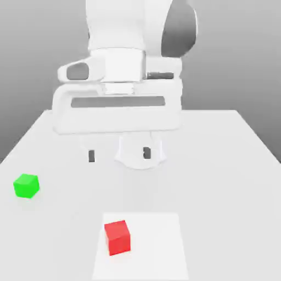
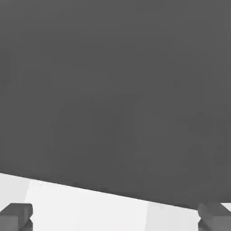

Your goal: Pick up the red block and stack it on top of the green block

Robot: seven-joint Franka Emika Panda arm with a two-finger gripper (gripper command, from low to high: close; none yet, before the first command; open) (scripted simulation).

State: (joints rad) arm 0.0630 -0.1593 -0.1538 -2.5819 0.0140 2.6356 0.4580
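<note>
Here, the gripper (image 1: 119, 155) hangs with its two fingers spread wide and empty, well above the white table (image 1: 230, 164) and far out from the arm's base; in the hand view the dark fingertips (image 2: 17, 214) stand far apart at the frame's two lower corners with nothing between them. The red block (image 1: 117, 237) rests on the table below the gripper and a little back toward the arm's base, so the coming move is judged to be a reach down and slightly back. As a cube it offers no long axis; its faces appear slightly turned against the table edges, so a small wrist turn may be needed to square the fingers to two opposite faces. The green block (image 1: 26, 185) sits toward the exterior view's left, well apart from the red block, farther from the exterior camera than both it and the gripper. The red block lies on a faintly lighter rectangular patch (image 1: 159, 247) of the flat, otherwise bare surface; a plain grey backdrop (image 1: 236, 55) lies beyond
</note>
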